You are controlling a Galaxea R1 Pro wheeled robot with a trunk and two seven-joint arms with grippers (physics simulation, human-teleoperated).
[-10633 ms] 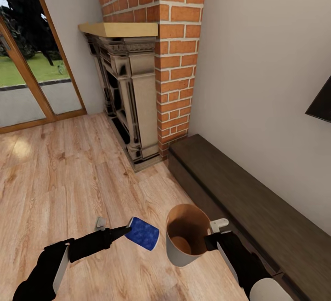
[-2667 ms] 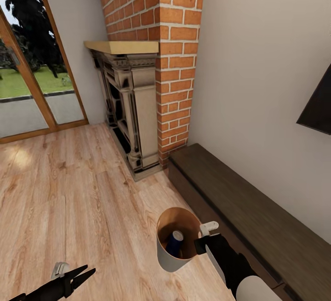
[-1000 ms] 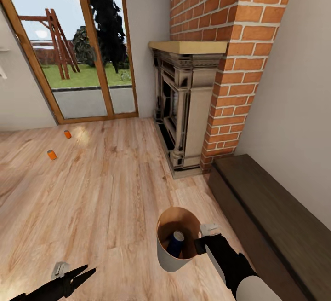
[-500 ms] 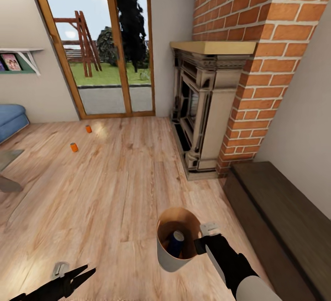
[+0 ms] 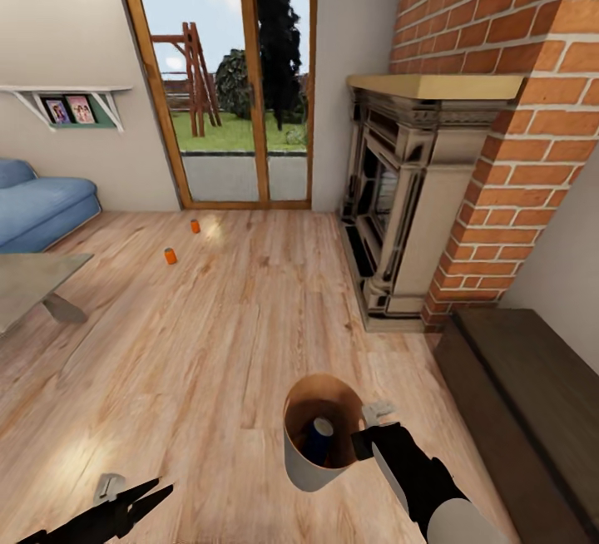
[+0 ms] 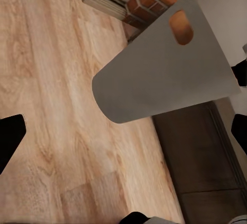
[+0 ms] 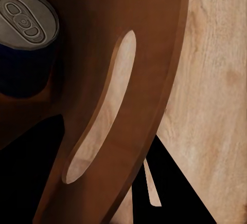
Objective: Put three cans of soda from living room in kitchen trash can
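Landmark is the fireplace (image 5: 416, 195). Far out across the wood floor (image 5: 208, 344) from it, toward the garden doors (image 5: 233, 86), two orange cans (image 5: 170, 256) and (image 5: 195, 226) stand upright, near each other but apart, with the blue sofa (image 5: 37, 207) and a low table (image 5: 33, 282) further out on that side. Left gripper (image 5: 146, 501) sits low in the head view, fingers spread, nothing between them, so released. On the near side of the fireplace base, just off the dark bench (image 5: 516, 394), the trash can (image 5: 320, 444) is off the floor, the right gripper (image 5: 372, 432) clenched on its rim; one finger sits inside beside the handle slot in the right wrist view. Bin looks pale grey outside (image 6: 159, 75), brown-orange inside (image 7: 128, 80), tapered, wider at the rim, oval handle cutout. Blue can (image 5: 318, 437) stands inside it, silvery top with pull tab (image 7: 25, 17). Step, as I judge it: one can binned, two left, robot facing toward the orange pair. Next move likely calls for driving up close, keeping the bin level, then lowering the open left claw over the nearer orange can.
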